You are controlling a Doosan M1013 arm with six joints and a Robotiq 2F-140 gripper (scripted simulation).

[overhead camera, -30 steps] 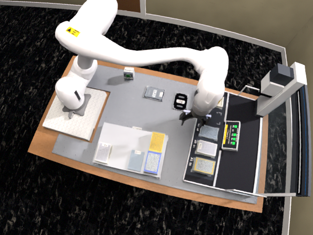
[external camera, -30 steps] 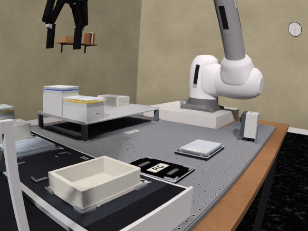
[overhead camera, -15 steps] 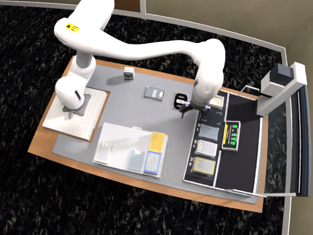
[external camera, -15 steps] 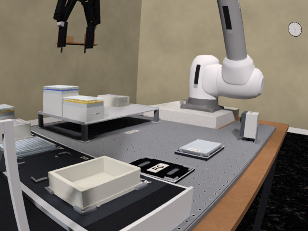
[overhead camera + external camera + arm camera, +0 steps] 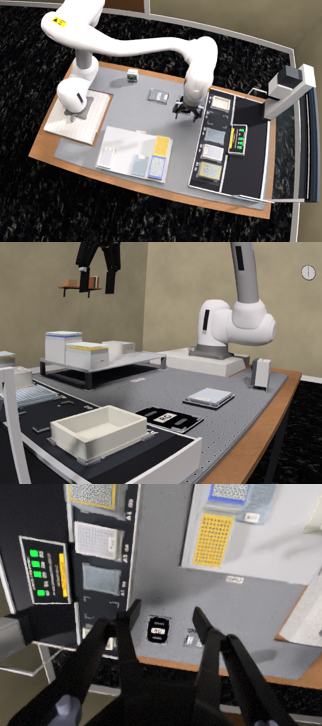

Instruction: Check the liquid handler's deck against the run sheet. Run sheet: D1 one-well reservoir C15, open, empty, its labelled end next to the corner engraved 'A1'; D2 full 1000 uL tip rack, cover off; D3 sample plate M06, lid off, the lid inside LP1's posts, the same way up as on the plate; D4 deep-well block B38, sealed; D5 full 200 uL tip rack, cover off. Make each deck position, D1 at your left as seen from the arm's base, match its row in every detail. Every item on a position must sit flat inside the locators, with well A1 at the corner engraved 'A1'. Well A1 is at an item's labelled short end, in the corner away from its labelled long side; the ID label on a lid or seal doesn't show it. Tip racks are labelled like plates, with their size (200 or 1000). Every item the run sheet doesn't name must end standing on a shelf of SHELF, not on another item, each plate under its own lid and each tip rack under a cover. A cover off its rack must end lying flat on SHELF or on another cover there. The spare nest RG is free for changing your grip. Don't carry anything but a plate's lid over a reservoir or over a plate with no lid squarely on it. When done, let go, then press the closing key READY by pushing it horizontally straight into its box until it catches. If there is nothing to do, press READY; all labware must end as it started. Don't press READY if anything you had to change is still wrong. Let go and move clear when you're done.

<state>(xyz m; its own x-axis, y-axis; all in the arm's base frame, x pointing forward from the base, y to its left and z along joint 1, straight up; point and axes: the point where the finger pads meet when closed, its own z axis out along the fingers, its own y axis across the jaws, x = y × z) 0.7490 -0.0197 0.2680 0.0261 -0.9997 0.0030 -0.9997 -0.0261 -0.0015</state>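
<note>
My gripper is open and empty, high above the grey table beside the deck, over the black RG nest. On the deck, D1 holds an open white reservoir. D2 shows only bare locators. D3 holds a clear plate. D4 holds a white block. D5 holds a yellow-rimmed tip rack. A lid lies in the LP1 frame.
The shelf carries a blue-rimmed rack, a yellow rack, a flat cover and a white plate. The READY box stands near the arm's base.
</note>
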